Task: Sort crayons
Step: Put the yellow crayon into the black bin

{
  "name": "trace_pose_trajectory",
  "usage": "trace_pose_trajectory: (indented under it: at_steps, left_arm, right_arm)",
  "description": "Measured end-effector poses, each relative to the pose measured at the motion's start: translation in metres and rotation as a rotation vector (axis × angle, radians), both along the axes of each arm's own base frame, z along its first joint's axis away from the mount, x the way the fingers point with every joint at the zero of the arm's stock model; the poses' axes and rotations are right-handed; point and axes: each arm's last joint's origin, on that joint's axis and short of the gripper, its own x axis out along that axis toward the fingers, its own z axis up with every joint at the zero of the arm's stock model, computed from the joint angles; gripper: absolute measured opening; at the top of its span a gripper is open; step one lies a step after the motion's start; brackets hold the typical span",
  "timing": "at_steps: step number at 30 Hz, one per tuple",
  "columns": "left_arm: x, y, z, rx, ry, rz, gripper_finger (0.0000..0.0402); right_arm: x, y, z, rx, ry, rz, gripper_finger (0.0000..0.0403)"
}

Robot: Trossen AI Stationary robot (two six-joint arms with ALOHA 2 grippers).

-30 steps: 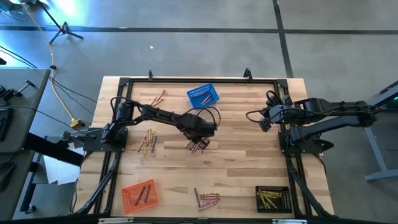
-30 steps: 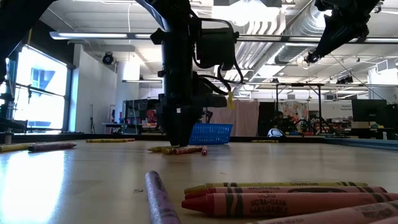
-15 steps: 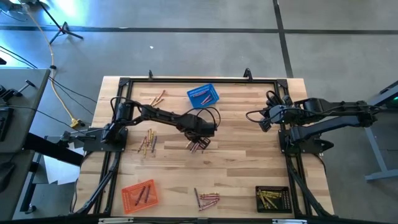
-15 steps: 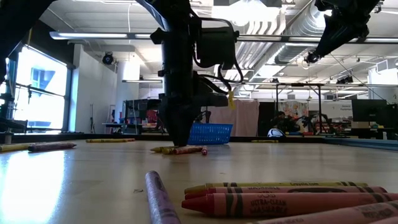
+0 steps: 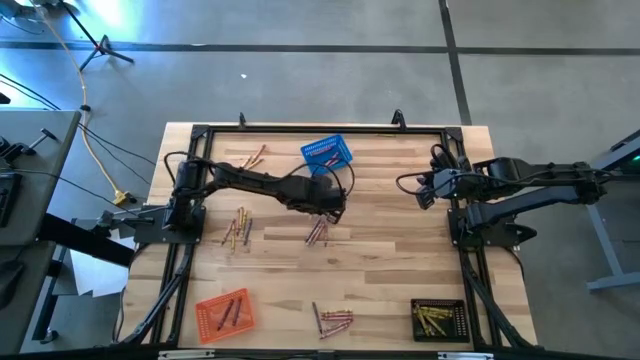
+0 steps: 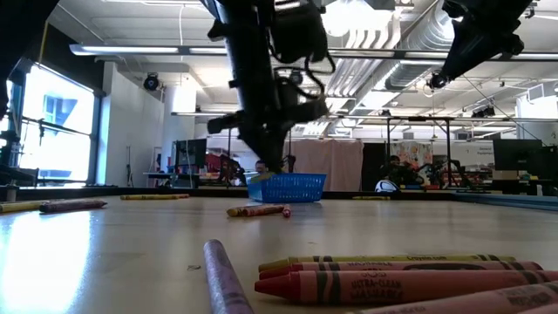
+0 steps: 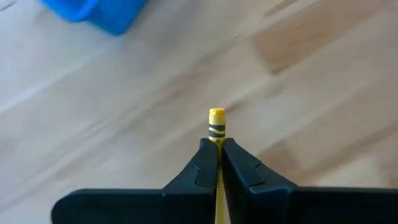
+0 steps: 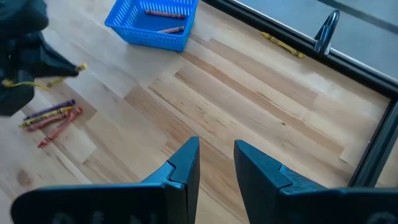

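Left gripper [image 7: 217, 163] above table centre, just short of blue basket [image 5: 327, 153], fingers pinched tight on yellow crayon [image 7: 216, 122], tip poking out past fingertips, lifted clear of wooden table [image 5: 400, 260]. Small crayon cluster [image 5: 317, 232] lies on table just beside it. Right gripper [image 8: 216, 163] hovers at right table edge, fingers partly apart, holding nothing.

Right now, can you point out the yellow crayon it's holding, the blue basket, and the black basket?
yellow crayon [image 7: 216, 123]: left wrist view, on its tip end.
blue basket [image 5: 327, 153]: high view, on its floor.
black basket [image 5: 439, 320]: high view, on its floor.
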Motion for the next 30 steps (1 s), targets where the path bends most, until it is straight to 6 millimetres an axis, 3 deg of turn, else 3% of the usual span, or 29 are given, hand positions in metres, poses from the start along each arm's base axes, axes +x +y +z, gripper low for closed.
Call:
trace_pose_trajectory:
  at_steps: [8, 12, 15, 21, 30]
  left_arm:
    - [0.01, -0.006, 0.079, 0.096, -0.458, -0.09, 0.0001]
    - [0.009, -0.012, 0.127, 0.202, -0.712, -0.14, 0.0001]
    - [0.003, -0.014, 0.15, 0.263, -0.811, -0.155, 0.0001]
    - [-0.014, -0.022, 0.176, 0.339, -0.844, -0.15, 0.0]
    - [-0.028, -0.033, 0.187, 0.381, -0.802, -0.162, 0.0]
  right_arm:
    - [0.013, 0.001, -0.003, 0.041, -0.043, -0.069, 0.0084]
    - [0.039, 0.003, -0.005, 0.027, -0.105, -0.033, 0.0084]
    - [0.062, 0.006, -0.002, -0.003, -0.185, 0.045, 0.0084]
    - [0.094, 0.012, 0.009, -0.017, -0.352, 0.277, 0.0085]
    - [0.1, 0.013, 0.022, -0.037, -0.493, 0.323, 0.012]
